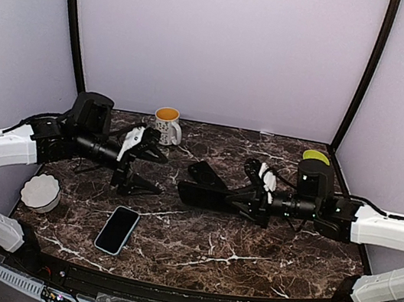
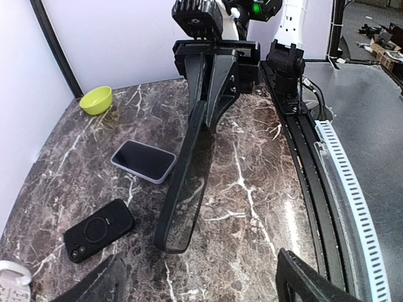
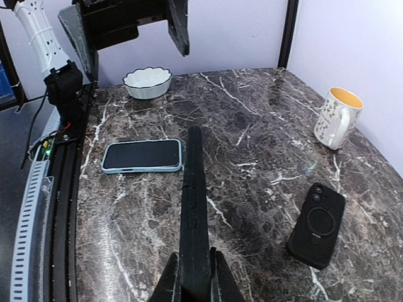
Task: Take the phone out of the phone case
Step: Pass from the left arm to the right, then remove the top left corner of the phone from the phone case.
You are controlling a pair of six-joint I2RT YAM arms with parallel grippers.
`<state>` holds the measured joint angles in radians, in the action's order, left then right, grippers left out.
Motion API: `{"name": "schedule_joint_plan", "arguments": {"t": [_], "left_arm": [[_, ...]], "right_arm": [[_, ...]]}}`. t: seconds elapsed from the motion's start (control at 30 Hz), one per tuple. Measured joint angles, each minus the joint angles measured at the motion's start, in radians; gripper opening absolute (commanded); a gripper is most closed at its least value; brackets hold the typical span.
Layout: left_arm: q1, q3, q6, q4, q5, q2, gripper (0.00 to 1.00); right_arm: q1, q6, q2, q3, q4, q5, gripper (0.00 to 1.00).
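At the middle of the dark marble table [image 1: 247, 252], the right gripper [image 1: 239, 200] was clamped shut on one end of a thin black slab [image 3: 192, 189], held on edge. Whether this slab was a phone or a case could not be told. Just beyond the slab lay a black phone case [image 3: 317, 224], back up, ring and camera lenses showing. A blue-edged phone [image 3: 142, 155] lay screen up on the slab's near left side, apart from it. Left of the slab hung the left gripper [image 1: 161, 173], jaws spread wide and empty. A mug [image 1: 167, 124] stood beyond the slab, a white bowl [image 1: 41, 192] far to its left, a green bowl [image 1: 316, 156] far to its right.
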<state>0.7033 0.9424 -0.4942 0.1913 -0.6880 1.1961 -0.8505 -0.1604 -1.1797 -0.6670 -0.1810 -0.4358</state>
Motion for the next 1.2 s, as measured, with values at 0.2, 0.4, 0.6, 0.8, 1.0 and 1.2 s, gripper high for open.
{"name": "schedule_joint_plan", "arguments": {"t": [0.2,0.4,0.6,0.8,1.0,1.2], "left_arm": [[0.0,-0.055,-0.111,-0.04,0.016,-0.068,0.84],[0.0,-0.12,-0.247,-0.041,0.015,-0.084,0.78],[0.0,-0.151,-0.321,-0.057,0.007,-0.084,0.69],[0.0,-0.211,-0.362,-0.116,0.008,-0.084,0.65],[0.0,-0.225,-0.369,-0.153,0.008,-0.095,0.61],[0.0,-0.238,-0.394,-0.168,-0.01,-0.11,0.5]], "right_arm": [[-0.011,-0.042,-0.019,0.021,-0.056,0.083,0.0],[-0.021,0.003,-0.099,-0.008,-0.063,0.13,0.0],[-0.022,0.03,-0.091,0.003,-0.145,0.118,0.0],[-0.081,-0.067,-0.057,0.003,-0.11,0.181,0.0],[-0.156,-0.298,0.05,0.055,-0.102,0.18,0.0],[-0.154,-0.483,0.061,0.063,-0.046,0.11,0.0]]}}
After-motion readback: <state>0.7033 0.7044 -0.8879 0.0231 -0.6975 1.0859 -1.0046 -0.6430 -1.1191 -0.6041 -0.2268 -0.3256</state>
